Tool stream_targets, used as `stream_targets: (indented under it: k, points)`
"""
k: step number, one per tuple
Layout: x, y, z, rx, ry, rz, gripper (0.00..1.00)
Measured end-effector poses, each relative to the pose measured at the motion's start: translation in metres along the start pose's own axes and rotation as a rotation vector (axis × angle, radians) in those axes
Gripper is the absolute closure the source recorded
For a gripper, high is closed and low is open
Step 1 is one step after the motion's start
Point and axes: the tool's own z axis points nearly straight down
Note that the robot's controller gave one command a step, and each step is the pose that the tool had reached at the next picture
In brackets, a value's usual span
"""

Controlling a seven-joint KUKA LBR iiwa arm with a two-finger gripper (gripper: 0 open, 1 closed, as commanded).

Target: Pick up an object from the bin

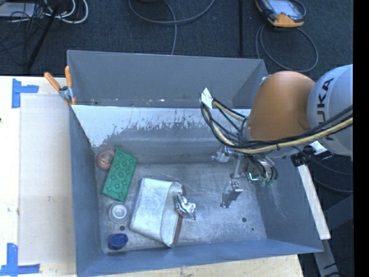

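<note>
My gripper (229, 198) hangs low over the bin floor, right of centre, beneath the arm's orange cover. Nearest to it, about a hand's width to its left, lies a small crumpled silver foil piece (185, 206). The foil rests against the right edge of a white folded cloth (151, 210) in the front middle of the bin. I see nothing in the gripper.
Along the bin's left side lie a green studded plate (119, 173), a pinkish-brown round thing (105, 159) behind it, a small clear cap (119, 212) and a blue cap (118, 241) in the front left corner. The arm and its cables hang over the bin's right wall.
</note>
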Motion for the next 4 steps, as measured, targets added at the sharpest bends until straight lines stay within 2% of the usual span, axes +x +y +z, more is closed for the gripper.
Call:
stream_targets:
  k: [1,2,3,4]
  points:
    - [-0.005,0.056,0.104,-0.001,-0.005,-0.015,0.00]
    - [0.009,0.088,0.106,0.003,-0.017,-0.019,0.00]
    - [0.008,0.087,0.105,0.002,-0.014,-0.018,1.00]
    - [0.000,0.077,-0.059,0.000,-0.016,-0.031,1.00]
